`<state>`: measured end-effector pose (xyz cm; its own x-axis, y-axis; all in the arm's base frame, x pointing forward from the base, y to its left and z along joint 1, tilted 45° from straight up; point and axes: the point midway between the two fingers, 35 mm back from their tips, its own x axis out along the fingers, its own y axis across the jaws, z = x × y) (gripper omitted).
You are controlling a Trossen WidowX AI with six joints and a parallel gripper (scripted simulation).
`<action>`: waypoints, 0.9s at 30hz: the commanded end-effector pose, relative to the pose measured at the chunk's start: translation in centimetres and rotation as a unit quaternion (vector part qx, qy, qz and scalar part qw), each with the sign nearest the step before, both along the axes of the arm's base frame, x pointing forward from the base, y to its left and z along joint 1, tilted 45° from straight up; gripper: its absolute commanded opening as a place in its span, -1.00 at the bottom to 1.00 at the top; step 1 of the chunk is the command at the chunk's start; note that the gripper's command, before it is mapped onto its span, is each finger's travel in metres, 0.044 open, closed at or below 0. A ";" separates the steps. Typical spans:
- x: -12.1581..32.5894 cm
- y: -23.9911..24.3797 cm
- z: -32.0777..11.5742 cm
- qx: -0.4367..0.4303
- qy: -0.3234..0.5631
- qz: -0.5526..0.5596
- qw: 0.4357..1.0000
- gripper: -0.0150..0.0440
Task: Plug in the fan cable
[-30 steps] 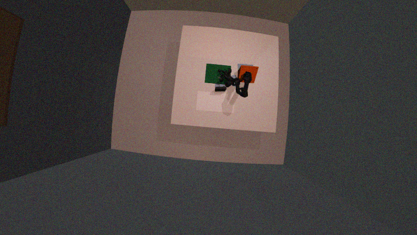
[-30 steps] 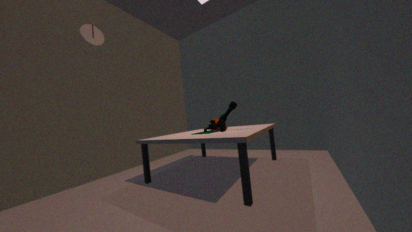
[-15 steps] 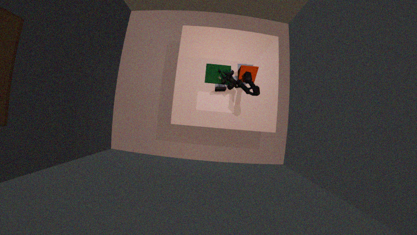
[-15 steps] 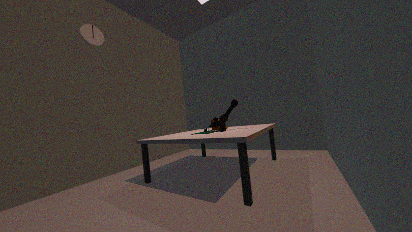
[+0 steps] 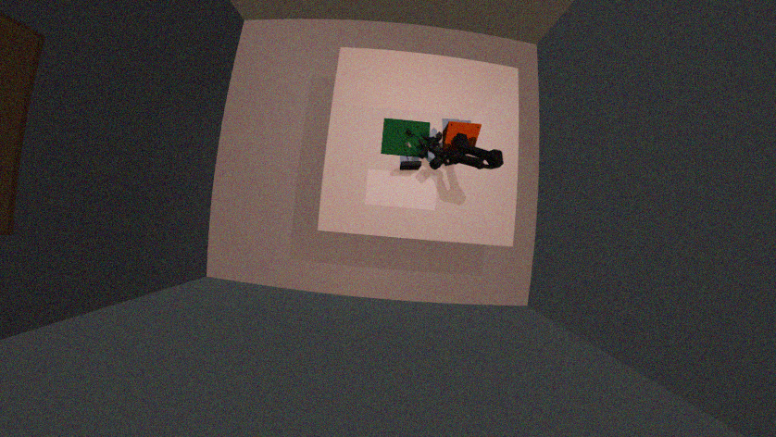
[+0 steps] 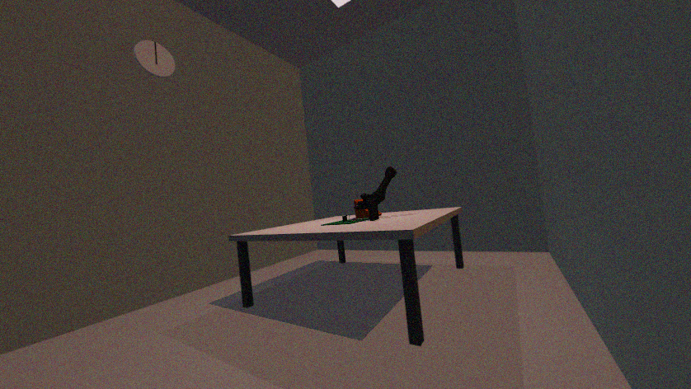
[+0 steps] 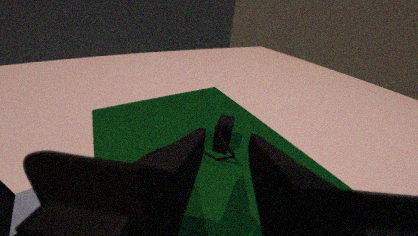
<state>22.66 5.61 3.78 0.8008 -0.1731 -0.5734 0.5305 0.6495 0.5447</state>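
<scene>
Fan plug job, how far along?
Looks done: dark upright block-shaped plug stands on the flat green board. In hand: nothing; black gripper open, apparently clear of both. Left: confirm full seating; header hidden, can't tell.

Pale table (image 5: 358, 97) (image 6: 289, 231) (image 7: 55, 80), green board (image 5: 399, 135) (image 6: 338, 222) (image 7: 145, 125) flat on it, orange block (image 5: 460, 130) (image 6: 360, 211) near.

Dim room with blue-grey and olive-brown walls, a round clock (image 6: 154, 58), and a pale table (image 5: 374, 222) (image 6: 309, 231) (image 7: 55, 90) on dark legs above a blue-grey rug (image 6: 328, 299).
</scene>
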 end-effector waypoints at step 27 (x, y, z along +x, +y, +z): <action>0.3 -1.4 -2.0 -0.068 0.282 0.122 0.949 1.00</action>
<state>22.95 4.30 1.95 0.4614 -0.1463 -0.8751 0.5541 0.8178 0.1554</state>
